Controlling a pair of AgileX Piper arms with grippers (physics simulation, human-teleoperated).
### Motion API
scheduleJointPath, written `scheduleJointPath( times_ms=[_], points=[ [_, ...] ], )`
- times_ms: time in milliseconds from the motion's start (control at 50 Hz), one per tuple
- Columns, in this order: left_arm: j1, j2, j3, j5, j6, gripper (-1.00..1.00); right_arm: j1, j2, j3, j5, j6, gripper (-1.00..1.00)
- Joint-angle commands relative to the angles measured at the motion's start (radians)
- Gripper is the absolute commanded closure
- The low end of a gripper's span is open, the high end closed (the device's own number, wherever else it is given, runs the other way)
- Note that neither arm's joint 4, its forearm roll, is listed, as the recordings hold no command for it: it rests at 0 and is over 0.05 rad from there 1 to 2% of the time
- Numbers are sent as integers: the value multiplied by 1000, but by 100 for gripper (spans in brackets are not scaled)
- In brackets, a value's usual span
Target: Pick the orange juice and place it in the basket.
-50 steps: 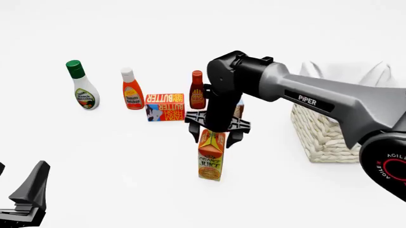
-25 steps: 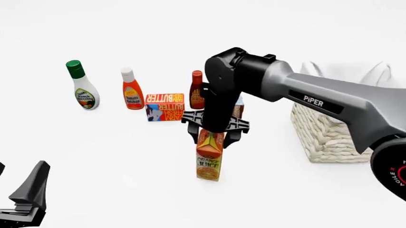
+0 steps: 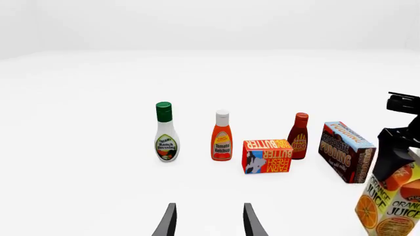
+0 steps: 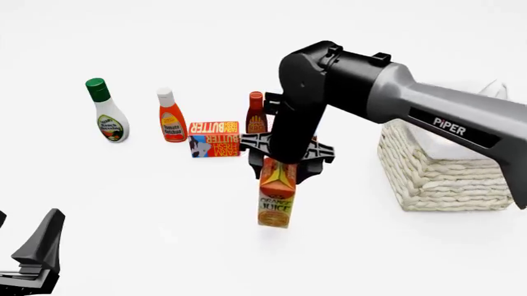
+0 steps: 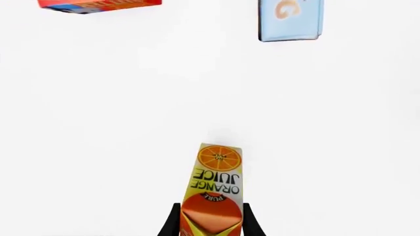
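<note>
The orange juice is a tall orange and yellow carton, hanging upright just above the table near its middle. My right gripper comes straight down onto its gabled top and is shut on it. In the right wrist view the orange juice fills the gap between the black fingers. The basket, cream wicker with a white liner, stands to the right of the carton. My left gripper is low at the near left, open and empty, far from the carton. From the left wrist the orange juice shows at the edge.
A row of groceries stands behind the carton: ranch dressing bottle, ketchup bottle, butter box, dark red sauce bottle and brown pudding box. The right arm's black link passes over the basket's far left corner.
The right gripper has risen slightly and shifted right with the orange juice, whose base has come off the table. The left gripper has stayed still.
</note>
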Motion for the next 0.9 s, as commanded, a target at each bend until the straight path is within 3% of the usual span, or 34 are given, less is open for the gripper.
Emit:
scheduleJointPath(
  times_ms=[20, 300, 900],
  points=[
    [6, 0, 2, -4, 0, -100, -16, -32, 9, 0, -39, 100],
    [6, 0, 3, -4, 0, -100, -23, -79, 21, 0, -64, 100],
    [6, 0, 2, -4, 0, -100, -109, -177, 18, 0, -203, 100]
  ],
)
